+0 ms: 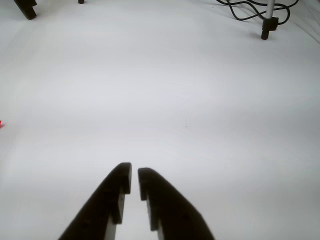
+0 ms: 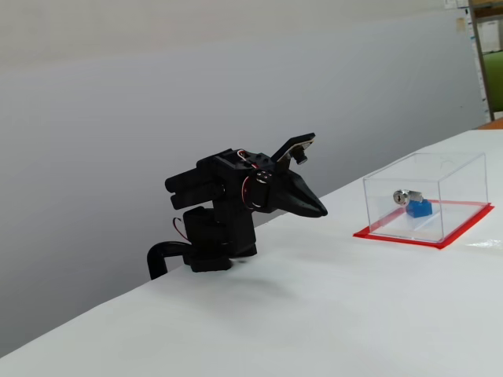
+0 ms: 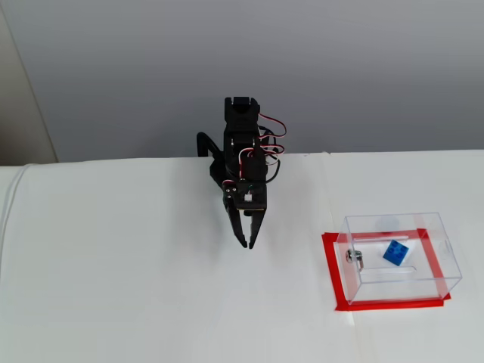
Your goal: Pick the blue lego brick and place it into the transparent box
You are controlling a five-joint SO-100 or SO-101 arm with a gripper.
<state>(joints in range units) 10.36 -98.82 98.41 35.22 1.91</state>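
The blue lego brick lies inside the transparent box, beside a small silver cylinder. It also shows from above in a fixed view, inside the box within its red tape outline. My gripper is folded back near the arm's base, well to the left of the box. It is shut and empty, with its tips pointing forward and slightly down over bare table. In the wrist view the gripper shows only a thin slit between the jaws. The brick and the box are out of the wrist view.
A white table runs in front of the arm and to its sides. In the wrist view a stand foot with black cables is at the top right, and another dark foot is at the top left. A grey wall is behind the arm.
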